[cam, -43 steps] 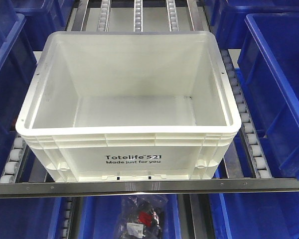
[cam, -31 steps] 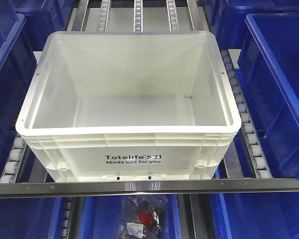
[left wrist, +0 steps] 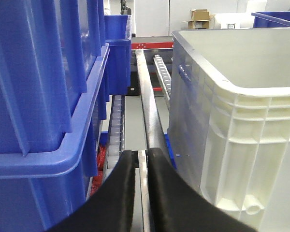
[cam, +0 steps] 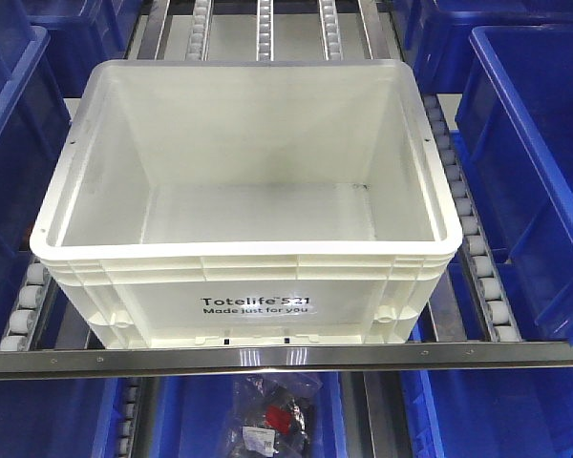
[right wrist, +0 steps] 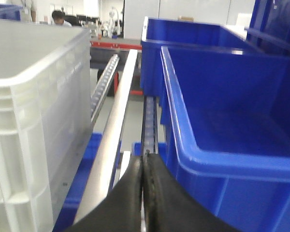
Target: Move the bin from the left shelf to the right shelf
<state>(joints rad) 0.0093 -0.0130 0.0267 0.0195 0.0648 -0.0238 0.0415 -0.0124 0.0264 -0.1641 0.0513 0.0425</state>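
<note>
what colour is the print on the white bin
Black print on the white bin, clearest in the exterior front-facing view.

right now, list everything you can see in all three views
white bin: one, white with black print, centre of the shelf on the rollers, nothing inside
blue bins: several, blue, on both sides of the white bin and on the level below
roller tracks: several, pale rollers in metal, under and beside the white bin
front rail: one, silver, along the shelf's near edge
bagged item: one, black and red in clear plastic, in a lower blue bin
cardboard boxes: two, brown, far background
person: one, far background
left gripper: one, black, left of the white bin, jaws nearly together, thin slit
right gripper: one, black, right of the white bin, jaws together
</note>
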